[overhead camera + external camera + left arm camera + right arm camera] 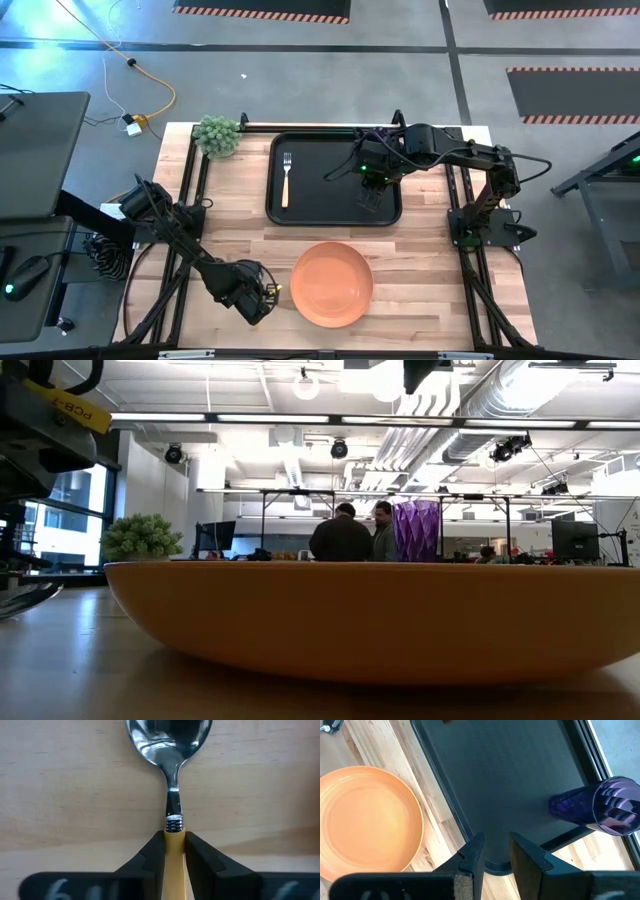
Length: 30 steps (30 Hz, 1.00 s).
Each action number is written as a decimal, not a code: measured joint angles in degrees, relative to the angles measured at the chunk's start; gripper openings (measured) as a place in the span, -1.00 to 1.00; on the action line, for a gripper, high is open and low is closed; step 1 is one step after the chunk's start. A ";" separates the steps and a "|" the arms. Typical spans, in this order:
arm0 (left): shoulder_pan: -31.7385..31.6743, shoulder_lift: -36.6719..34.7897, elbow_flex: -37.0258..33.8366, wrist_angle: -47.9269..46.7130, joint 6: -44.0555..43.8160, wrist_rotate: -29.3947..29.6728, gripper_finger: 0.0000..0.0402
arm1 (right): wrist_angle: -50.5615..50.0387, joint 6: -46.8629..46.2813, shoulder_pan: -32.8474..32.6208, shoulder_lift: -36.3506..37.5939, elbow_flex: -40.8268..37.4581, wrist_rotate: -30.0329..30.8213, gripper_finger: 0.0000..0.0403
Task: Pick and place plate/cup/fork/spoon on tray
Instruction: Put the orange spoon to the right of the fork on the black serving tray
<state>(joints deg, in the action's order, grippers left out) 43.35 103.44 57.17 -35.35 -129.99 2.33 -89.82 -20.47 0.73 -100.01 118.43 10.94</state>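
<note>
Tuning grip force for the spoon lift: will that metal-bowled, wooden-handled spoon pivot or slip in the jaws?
Probably stiff: the silver metal-bowled spoon with a light wooden handle shows no flex. The left gripper clamps the handle near the ferrule, so the bowl end may droop or pivot. The smooth handle could slip in the narrow jaws.

"PCB-1" on yellow tag, rest cut off.
</note>
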 joint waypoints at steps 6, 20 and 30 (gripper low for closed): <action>0.00 0.00 -0.07 0.22 0.02 -0.02 -0.82 | 0.00 0.00 0.00 0.00 0.00 -0.02 -0.60; -1.32 -8.54 1.38 -2.18 2.84 10.73 -0.83 | 0.50 -0.01 0.00 -0.02 0.00 -0.07 -0.60; -12.36 -15.16 1.44 -4.73 16.78 11.74 -0.81 | 0.51 -0.42 0.00 -0.02 0.00 0.00 -0.60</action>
<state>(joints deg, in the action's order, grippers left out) 30.99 88.27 58.61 -40.07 -113.22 14.07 -89.31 -20.88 0.73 -100.03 118.43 10.94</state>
